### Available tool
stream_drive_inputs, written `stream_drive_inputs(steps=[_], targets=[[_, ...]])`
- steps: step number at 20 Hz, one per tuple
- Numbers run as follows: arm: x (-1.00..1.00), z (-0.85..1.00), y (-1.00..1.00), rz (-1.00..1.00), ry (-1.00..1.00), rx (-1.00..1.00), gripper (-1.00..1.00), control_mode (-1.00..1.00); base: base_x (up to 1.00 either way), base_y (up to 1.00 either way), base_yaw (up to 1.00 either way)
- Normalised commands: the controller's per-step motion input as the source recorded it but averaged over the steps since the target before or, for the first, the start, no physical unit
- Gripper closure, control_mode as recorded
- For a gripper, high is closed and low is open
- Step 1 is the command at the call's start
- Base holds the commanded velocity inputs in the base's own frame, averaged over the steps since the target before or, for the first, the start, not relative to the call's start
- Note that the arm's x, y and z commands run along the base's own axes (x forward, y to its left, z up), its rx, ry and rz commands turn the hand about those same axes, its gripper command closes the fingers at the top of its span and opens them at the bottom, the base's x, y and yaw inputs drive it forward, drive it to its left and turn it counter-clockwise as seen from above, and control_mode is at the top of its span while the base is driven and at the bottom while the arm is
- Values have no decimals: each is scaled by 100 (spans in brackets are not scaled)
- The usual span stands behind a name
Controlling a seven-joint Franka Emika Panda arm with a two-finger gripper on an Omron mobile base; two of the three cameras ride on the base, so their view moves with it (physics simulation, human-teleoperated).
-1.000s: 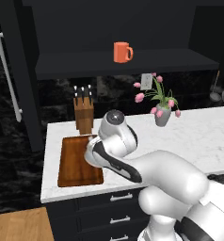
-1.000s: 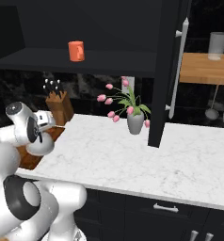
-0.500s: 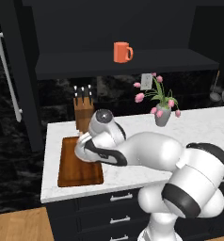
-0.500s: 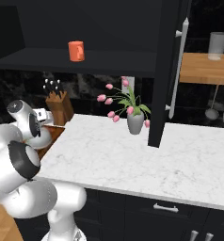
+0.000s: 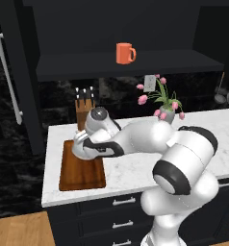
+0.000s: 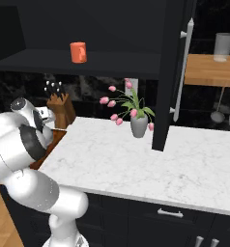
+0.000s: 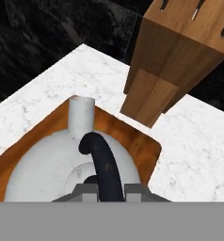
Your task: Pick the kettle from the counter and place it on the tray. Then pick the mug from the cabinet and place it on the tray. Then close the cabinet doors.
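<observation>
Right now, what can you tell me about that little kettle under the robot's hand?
The kettle is a squat, dome-shaped pot that looks white, with a short stubby spout and a black arched handle over a black knob. It stands upright over the reddish-brown wooden tray, with its spout aimed at the tray's far left corner, to the left of the knife block. The gripper is shut on the handle from above. Whether its base rests on the tray cannot be told.

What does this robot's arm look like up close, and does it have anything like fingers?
The arm is made of rounded, glossy white shells, with dark bands at the joints. It ends in a white hand carrying a two-finger gripper; its small fingertips are grey. No loose cables or readable markings show.
</observation>
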Motion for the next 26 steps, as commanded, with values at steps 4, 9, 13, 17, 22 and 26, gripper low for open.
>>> stream_drive_inputs(steps=[4,9,13,17,22,26], targets=[[25,-10,3,0,0,0,100,-100,0,0,0],[22,-14,4,0,0,0,100,-100,0,0,0],[24,-13,5,0,0,0,100,-100,0,0,0],[24,-14,8,0,0,0,100,-100,0,0,0],[20,-17,10,0,0,0,100,-100,0,0,0],[19,-16,9,0,0,0,100,-100,0,0,0]])
